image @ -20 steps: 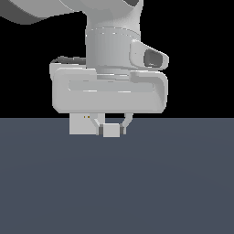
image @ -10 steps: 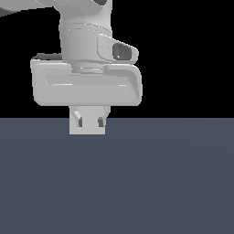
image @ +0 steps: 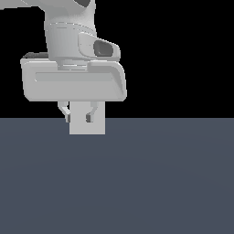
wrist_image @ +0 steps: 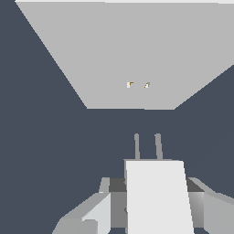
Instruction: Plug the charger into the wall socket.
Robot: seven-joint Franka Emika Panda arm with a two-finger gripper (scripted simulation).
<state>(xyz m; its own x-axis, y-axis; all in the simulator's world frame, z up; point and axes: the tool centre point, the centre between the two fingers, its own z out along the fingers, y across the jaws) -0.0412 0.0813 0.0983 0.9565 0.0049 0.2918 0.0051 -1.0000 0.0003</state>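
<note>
Nearest to us in the wrist view, our tool [wrist_image: 151, 205] is clamped on the charger [wrist_image: 157, 196], its fingers [wrist_image: 91, 215] pressed to the block's sides. The charger's long axis runs straight ahead, its two thin prongs [wrist_image: 147, 146] leading. Beyond them, across a stretch of dark tabletop [wrist_image: 45, 137], stands the wall socket [wrist_image: 128, 55], still apart from the prongs. Its two small holes [wrist_image: 138, 85] sit slightly off the prongs' line, so we judge a small sideways correction is needed before pushing forward.
</note>
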